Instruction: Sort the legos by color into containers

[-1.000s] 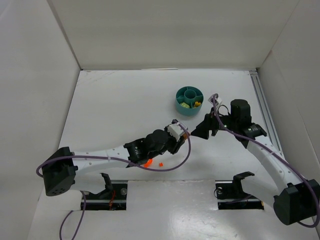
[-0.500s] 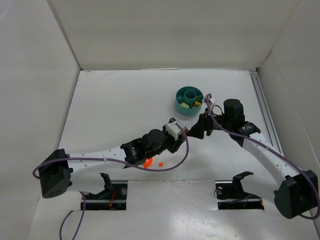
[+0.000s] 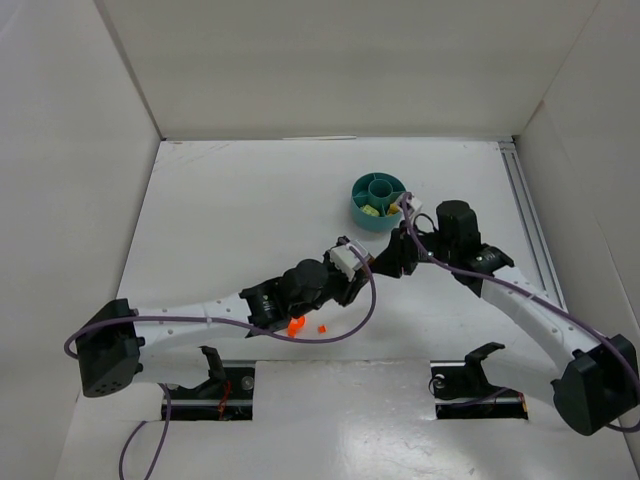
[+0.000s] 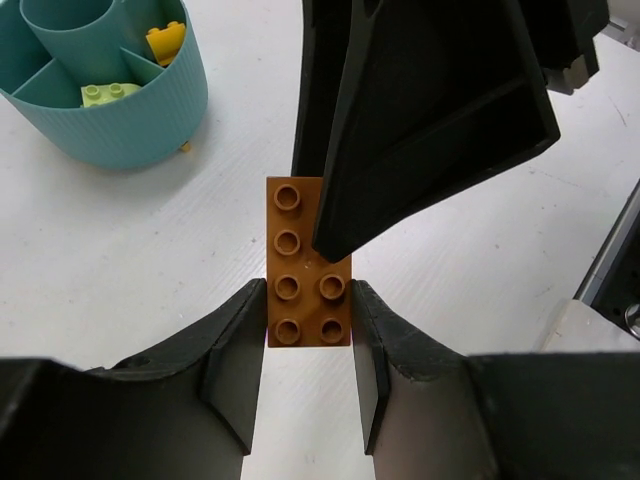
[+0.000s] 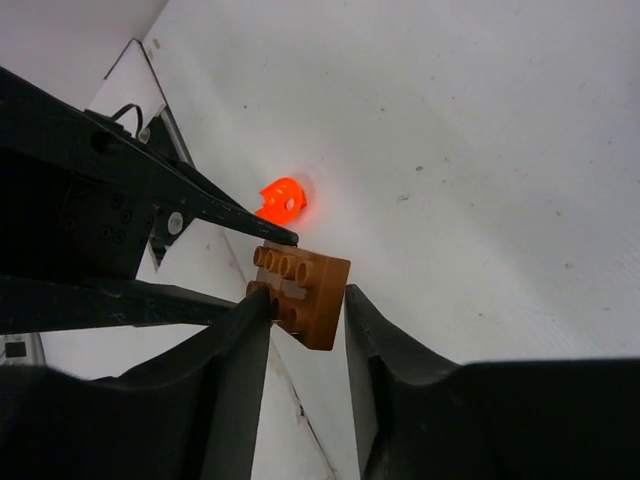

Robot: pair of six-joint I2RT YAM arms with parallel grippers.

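Brick in question is the brown brick point(image 4: 308, 262), a two-by-four with its studs facing my left wrist camera. My left gripper point(image 4: 308, 300) is clenched on its near end, one finger tight against each long side. My right gripper point(image 5: 307, 298) has come at the same brick from the opposite direction. On the right wrist camera its fingers sit snug on either side of the brick, but honestly I can't tell whether they're actually squeezing it or just flanking it. From the left wrist view those black fingers cover the far right part of the studs.

All of this is happening over the middle of the worktop point(image 3: 250, 200), on the near side of the teal tub point(image 3: 379, 200), with the two grippers nose to nose. The tub has a pale green brick point(image 4: 110, 92) in one wedge section and a yellow brick point(image 4: 165, 42) in the wedge next to it. The orange roundish piece point(image 5: 281, 199) is lying on the worktop under my left arm, with a small orange bit point(image 3: 322, 328) just beside it
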